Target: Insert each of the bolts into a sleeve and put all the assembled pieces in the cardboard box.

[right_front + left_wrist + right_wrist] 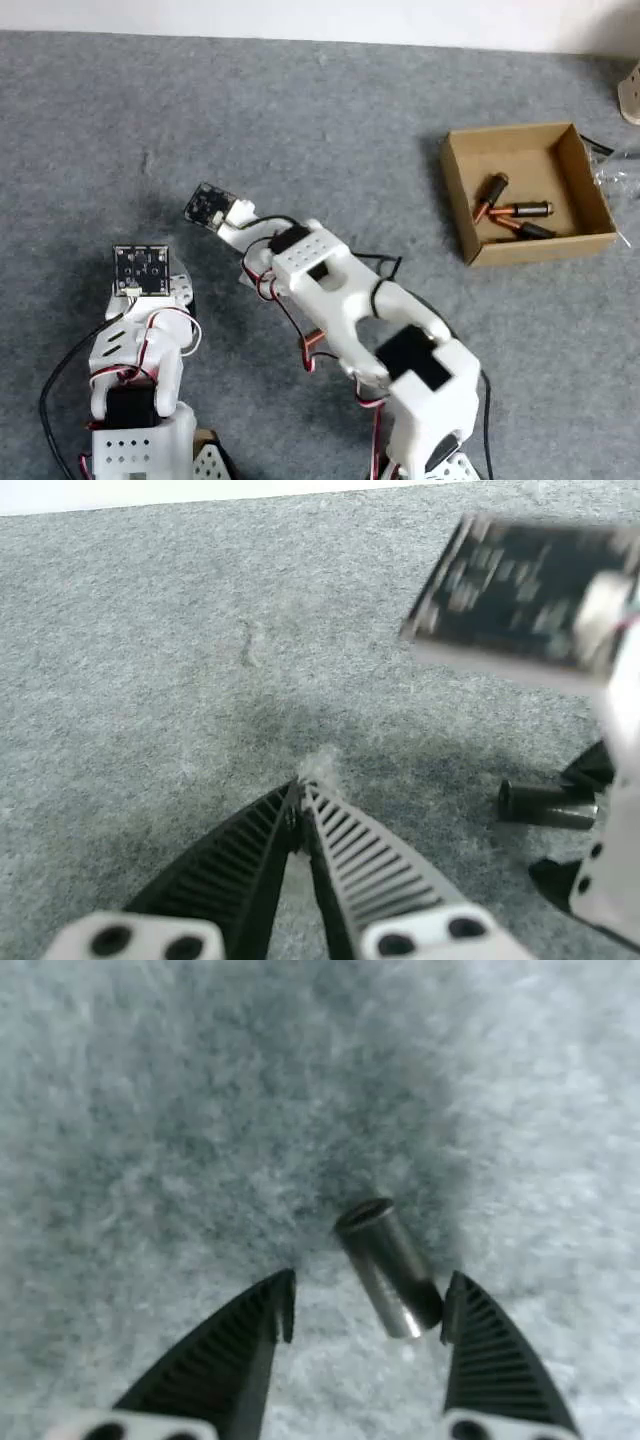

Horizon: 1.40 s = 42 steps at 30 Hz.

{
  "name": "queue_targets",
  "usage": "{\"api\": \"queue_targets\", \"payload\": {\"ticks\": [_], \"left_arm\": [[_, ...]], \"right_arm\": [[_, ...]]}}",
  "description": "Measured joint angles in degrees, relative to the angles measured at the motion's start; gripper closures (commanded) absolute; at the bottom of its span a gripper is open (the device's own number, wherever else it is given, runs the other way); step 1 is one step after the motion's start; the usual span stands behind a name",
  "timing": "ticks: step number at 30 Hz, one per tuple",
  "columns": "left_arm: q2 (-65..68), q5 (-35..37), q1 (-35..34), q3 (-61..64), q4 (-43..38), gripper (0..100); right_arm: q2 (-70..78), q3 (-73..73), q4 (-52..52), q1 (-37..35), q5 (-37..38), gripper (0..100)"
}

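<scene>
My right fingers [250,1345] sit wide around the dark metal cylindrical sleeve [388,1272], left fingers [250,855] pinched empty; closing off-centre could roll it.

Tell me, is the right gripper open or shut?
Open: the right gripper has its fingers apart, the dark sleeve lying between them.

Blurred and cut by the left wrist view's edge: a circuit board [530,590]. Near it, a dark sleeve [540,803], one end hidden behind a white arm part [615,870]. In the cardboard box [458,200], pieces [522,209] too small to make out in detail.
</scene>
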Motion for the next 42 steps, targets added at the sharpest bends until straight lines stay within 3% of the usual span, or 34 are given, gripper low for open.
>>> {"api": "queue_targets", "payload": {"ticks": [10, 15, 24, 31, 38, 42], "left_arm": [[0.0, 0.0, 0.0, -0.09, 0.0, 99], [0.0, 0.0, 0.0, -0.09, 0.0, 99], [0.0, 0.0, 0.0, -0.09, 0.0, 99], [0.0, 0.0, 0.0, -0.09, 0.0, 99], [0.0, 0.0, 0.0, -0.09, -1.58, 99], [0.0, 0.0, 0.0, -0.09, -1.76, 99]], "right_arm": [[2.9, -1.05, 0.0, 0.26, 0.62, 80.8], [3.6, -1.23, 0.18, 0.53, 0.62, 99.8], [2.99, -1.93, 1.14, 1.76, 0.53, 99.3], [-9.14, 6.15, 1.67, 8.18, -7.12, 99.4], [-31.03, 27.52, -6.24, 13.54, -8.62, 99.4], [-45.8, 38.77, -6.68, 17.85, -14.95, 99.4]]}}
